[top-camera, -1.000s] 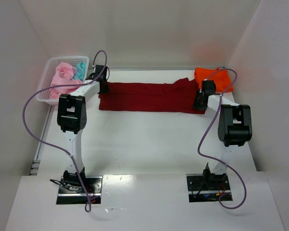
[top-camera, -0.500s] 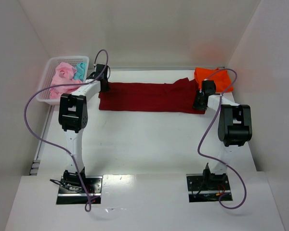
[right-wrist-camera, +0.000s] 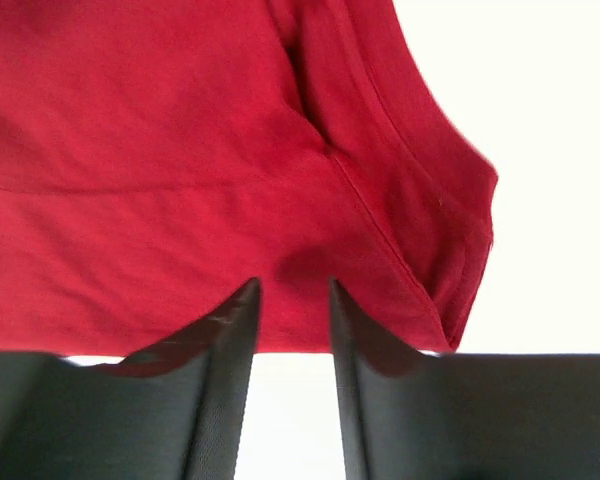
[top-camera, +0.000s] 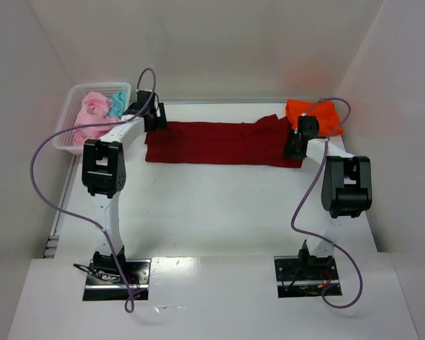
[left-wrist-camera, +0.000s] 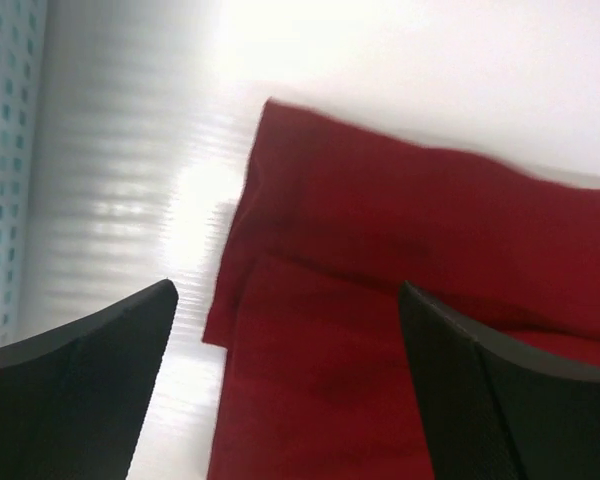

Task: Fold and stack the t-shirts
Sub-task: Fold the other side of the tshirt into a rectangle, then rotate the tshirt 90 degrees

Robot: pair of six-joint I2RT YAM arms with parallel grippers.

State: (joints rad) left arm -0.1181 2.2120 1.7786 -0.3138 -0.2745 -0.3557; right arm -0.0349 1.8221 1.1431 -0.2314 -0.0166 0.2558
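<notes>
Top external view gives little away about the fingers. The left claw (top-camera: 154, 117) is a dark lump under its own wrist at one end of the dark red shirt (top-camera: 219, 143), and the right claw (top-camera: 295, 147) is another at the opposite end, so its opening cannot be read from up here. The orange shirt (top-camera: 319, 117) lies just beyond the right claw, partly crossed by a purple cable (top-camera: 333, 105). Out past the left claw stands the basket (top-camera: 99, 86), where the teal shirt (top-camera: 117, 106) is mostly buried beside the pink shirts (top-camera: 92, 110).

Left wrist view shows the left claw (left-wrist-camera: 290, 400) spread wide and holding nothing. The dark red shirt (left-wrist-camera: 400, 300) sits ahead of it and between its fingers, cut off at the frame's right and bottom. The cloth's side edge and its layered corner fall between the two fingers. A strip of bare table (left-wrist-camera: 130, 200) runs from that edge out to the basket (left-wrist-camera: 5, 150) mesh, beyond the outer finger.

Right wrist view shows the right claw (right-wrist-camera: 292, 400) with only a slim gap between its fingers and nothing pinched in it. The dark red shirt (right-wrist-camera: 180, 150) fills everything ahead, cut off at the top and left. Its near hem crosses right at the fingertips, and a folded corner ends off to one side, with bare table (right-wrist-camera: 550, 150) beyond.
</notes>
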